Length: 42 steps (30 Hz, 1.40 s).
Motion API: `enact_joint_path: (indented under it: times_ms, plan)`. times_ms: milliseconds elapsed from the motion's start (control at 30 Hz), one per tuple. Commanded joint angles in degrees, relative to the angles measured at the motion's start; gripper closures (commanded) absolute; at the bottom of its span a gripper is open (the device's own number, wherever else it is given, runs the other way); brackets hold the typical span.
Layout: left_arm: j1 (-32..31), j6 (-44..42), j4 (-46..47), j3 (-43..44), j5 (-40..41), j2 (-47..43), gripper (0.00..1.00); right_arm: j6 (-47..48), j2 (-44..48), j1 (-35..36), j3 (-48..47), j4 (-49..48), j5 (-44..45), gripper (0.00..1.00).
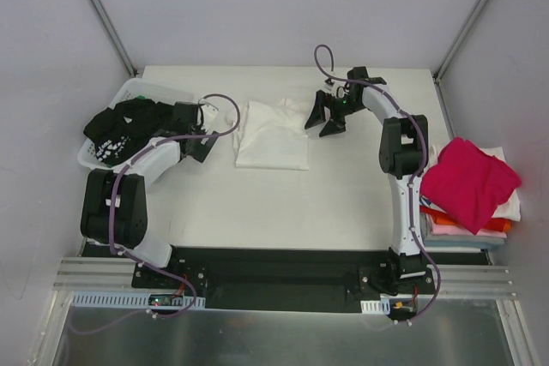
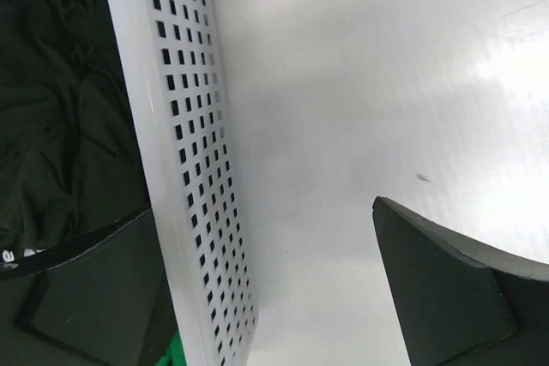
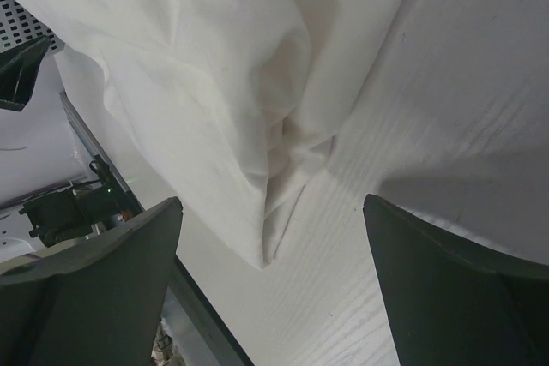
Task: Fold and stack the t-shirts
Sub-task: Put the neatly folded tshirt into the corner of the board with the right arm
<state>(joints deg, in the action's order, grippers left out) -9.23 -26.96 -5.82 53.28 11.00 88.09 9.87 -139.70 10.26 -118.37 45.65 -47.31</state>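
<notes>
A white t-shirt (image 1: 271, 135) lies partly folded on the table's far middle; its print is hidden. My right gripper (image 1: 324, 117) is open and empty just right of its upper right corner; in the right wrist view that corner (image 3: 257, 117) lies between my open fingers (image 3: 94, 289). My left gripper (image 1: 206, 138) is open and empty astride the white basket's right wall, left of the shirt. A black t-shirt with white print (image 1: 118, 130) hangs in the basket, seen dark in the left wrist view (image 2: 60, 117). A magenta t-shirt (image 1: 467, 179) tops a stack at the right.
The stack (image 1: 467, 222) at the right edge holds red, orange and white shirts under the magenta one. The basket's perforated wall (image 2: 184, 169) runs between my left gripper's fingers. Grey enclosure walls surround the white table (image 1: 343, 203).
</notes>
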Motion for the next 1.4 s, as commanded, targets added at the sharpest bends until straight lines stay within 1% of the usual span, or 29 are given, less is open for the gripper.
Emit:
enact_joint_path:
  times_ms: [0, 100, 133, 167, 267, 367, 467, 533, 567, 600, 733, 833, 867, 900, 1067, 1267, 1367]
  plan:
    - [-2.98, 1.03, -6.56, 5.95, -3.97, 1.72, 0.01, -0.73, -0.49, -0.16, -1.96, -0.30, -2.35, 0.09]
    - [-3.86, 0.51, -8.14, 9.21, -6.69, 4.27, 0.01, -0.38, -0.40, -0.24, -1.78, -0.12, -2.52, 0.09]
    - [-3.95, 0.59, -9.45, 11.13, -7.92, 5.50, 0.01, -0.29, -0.31, -0.16, -1.43, -0.12, -2.61, 0.09]
    - [-3.95, 0.94, -10.25, 12.28, -10.80, 6.21, 0.01, -0.38, -0.31, -0.24, -1.17, -0.03, -2.70, 0.09]
    - [-4.47, 1.56, -12.54, 16.50, -13.63, 8.84, 0.01, -0.11, 0.04, -0.24, -0.73, -0.12, -2.88, 0.08]
    - [-5.44, 2.00, -12.46, 18.61, -11.36, 9.55, 0.01, -0.03, 0.22, -0.07, -0.37, -0.21, -3.23, 0.08]
    - [-5.97, 2.53, -11.67, 19.41, -6.54, 8.77, 0.01, 0.33, 0.22, -0.07, -0.03, -0.12, -3.14, 0.07]
    - [-6.23, 2.18, -10.53, 19.32, -1.09, 7.89, 0.01, 0.50, 0.22, -0.15, 0.15, -0.12, -3.23, 0.07]
    - [-6.23, 2.00, -8.78, 19.06, 0.58, 7.36, 0.01, 0.59, 0.22, -0.07, 0.33, -0.21, -3.23, 0.07]
    - [-6.23, 1.65, -7.55, 18.45, 4.69, 6.66, 0.01, 0.59, 0.13, 0.02, 0.42, -0.30, -3.23, 0.07]
    - [-6.23, -0.80, -2.71, 17.48, 12.26, 5.77, 0.01, 0.68, 0.04, 0.11, 0.24, -0.30, -3.58, 0.07]
    - [-6.15, -2.82, 0.89, 16.86, 16.66, 5.77, 0.01, 1.12, 0.22, 0.29, 0.42, -0.03, -3.58, 0.06]
    - [-6.23, -3.18, 1.69, 16.69, 17.03, 5.69, 0.01, 1.29, 0.39, 0.29, 0.50, 0.23, -3.41, 0.06]
    - [-6.15, -3.45, 2.48, 16.42, 16.68, 5.25, 0.01, 1.55, 0.30, 0.46, 0.59, 0.32, -3.23, 0.06]
    - [-7.11, -3.45, 2.22, 14.67, 8.88, 3.40, 0.01, 1.91, 0.39, 0.46, 0.94, 0.58, -2.96, 0.05]
    - [-8.87, -2.84, 2.22, 13.43, 8.33, 1.03, 0.01, 1.82, 0.04, 0.63, 0.59, 0.50, -2.70, 0.05]
    - [-9.57, -2.92, 2.13, 12.73, 5.44, -0.55, 0.01, 1.82, -0.14, 0.81, 0.50, 0.67, -2.61, 0.05]
